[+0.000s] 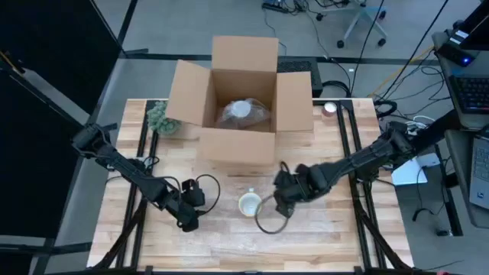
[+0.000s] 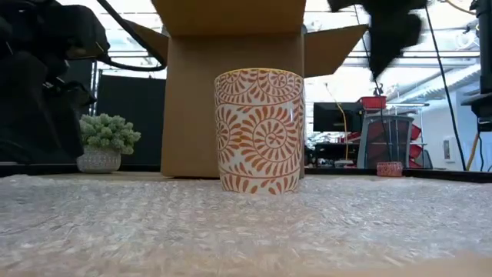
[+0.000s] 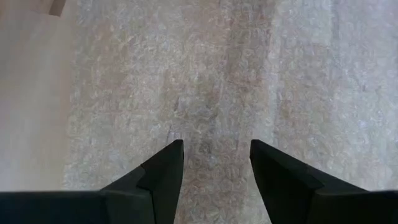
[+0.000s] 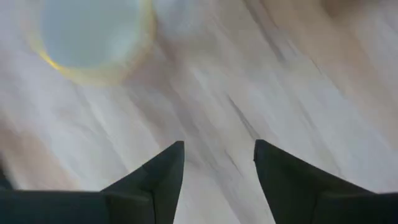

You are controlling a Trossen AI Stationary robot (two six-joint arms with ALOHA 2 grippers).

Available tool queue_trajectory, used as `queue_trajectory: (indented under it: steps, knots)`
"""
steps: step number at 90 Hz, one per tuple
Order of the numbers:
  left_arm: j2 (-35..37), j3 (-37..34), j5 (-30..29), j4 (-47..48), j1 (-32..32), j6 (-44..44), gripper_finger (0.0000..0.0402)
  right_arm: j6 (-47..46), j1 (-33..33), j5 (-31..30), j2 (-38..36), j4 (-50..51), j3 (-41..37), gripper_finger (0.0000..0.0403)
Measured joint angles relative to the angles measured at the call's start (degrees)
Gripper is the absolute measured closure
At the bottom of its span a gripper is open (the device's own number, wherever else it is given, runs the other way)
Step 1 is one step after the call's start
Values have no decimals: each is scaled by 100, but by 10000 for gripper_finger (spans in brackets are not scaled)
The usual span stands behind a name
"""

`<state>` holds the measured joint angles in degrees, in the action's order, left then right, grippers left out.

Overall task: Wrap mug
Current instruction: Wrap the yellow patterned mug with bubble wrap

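1. The small potted plant (image 1: 160,118) sits just beside the left flap of the cardboard box (image 1: 243,99), at the far left of the scene.
2. The left gripper (image 1: 189,218) hangs low over the bubble wrap (image 2: 246,223), on the mug's left; its fingers are spread apart with nothing between them.
3. The mug (image 1: 249,204) stands upright on the bubble wrap, in front of the box, its long axis vertical and its open mouth facing up; its orange pattern is plain in the low view.
4. The right gripper (image 1: 284,200) hovers just beside the mug's right side, fingers parted and empty. It looks the nearer of the two, so the coming move likely turns on the mug lying to its left.
5. The box behind the mug is open, all flaps out, and holds a clear-wrapped bundle (image 1: 243,111); what is inside it cannot be told.
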<state>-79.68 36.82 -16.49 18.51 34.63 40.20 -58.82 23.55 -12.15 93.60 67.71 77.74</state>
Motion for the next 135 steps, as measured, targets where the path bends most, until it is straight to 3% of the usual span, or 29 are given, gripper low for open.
queue_trajectory:
  steps: [11, 33, 44, 64, 82, 112, 135]
  knots:
    - [0, 0, 202, 3, 0, 1, 228, -802, 333, -9, -4, 89, -667, 229]
    - [-79, -71, 292, 33, 81, -1, 228, -1534, 781, 33, 4, -2325, -2622, 231]
    - [-270, -72, 245, -6, 78, -4, 228, -1966, 931, 205, -28, -2786, -3041, 231]
    - [-803, -58, 45, -68, -12, -167, 228, -3002, 1534, 174, -20, -2961, -3097, 232]
    - [-819, -22, -23, -30, -141, -652, 228, -4042, 2096, 248, -8, -3150, -3059, 232]
    - [-475, 295, 259, 200, -65, -671, 228, -3994, 2258, 555, -583, -1508, -2091, 232]
    - [-457, 302, 279, 340, 120, -456, 228, -5460, 2713, 522, -688, -1238, -2580, 232]
